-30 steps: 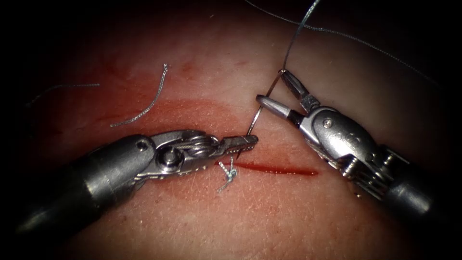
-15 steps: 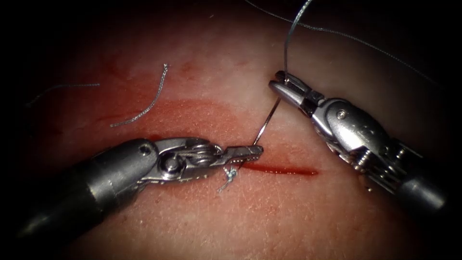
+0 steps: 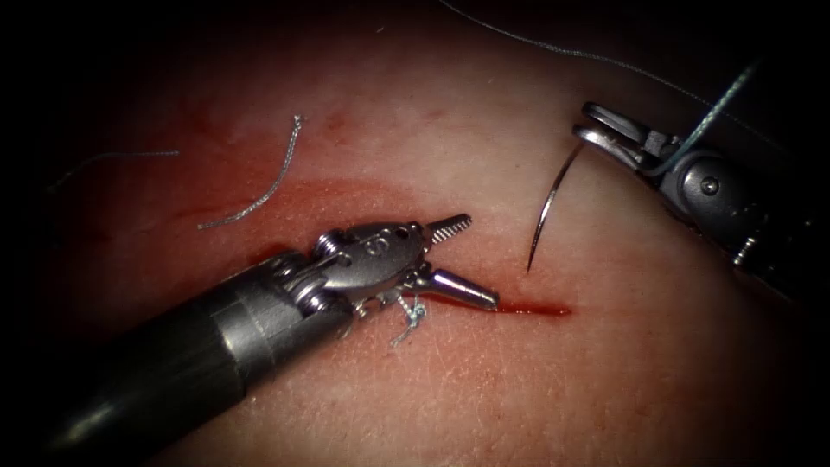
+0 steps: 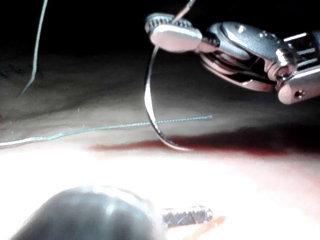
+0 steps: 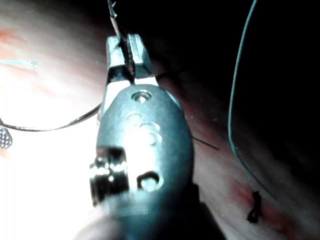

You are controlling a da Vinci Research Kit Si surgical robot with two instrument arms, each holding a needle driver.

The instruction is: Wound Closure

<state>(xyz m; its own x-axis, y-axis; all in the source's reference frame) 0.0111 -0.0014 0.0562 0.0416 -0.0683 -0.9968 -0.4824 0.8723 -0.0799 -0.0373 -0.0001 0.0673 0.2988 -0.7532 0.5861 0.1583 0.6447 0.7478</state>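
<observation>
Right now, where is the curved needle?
In the endoscope view the needle hangs from the right pincer, gripped near its thread end, its tip just above the cut, not in the tissue.

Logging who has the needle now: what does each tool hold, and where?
Right tool grips the needle at its thread end, tip free above the tissue. Left tool, jaws open, holds nothing.

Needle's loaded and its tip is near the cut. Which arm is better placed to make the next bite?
Right, probably. The right tool is shut on the needle at its thread end, tip free just above the cut. The left tool holds nothing, jaws open beside the knot.
</observation>
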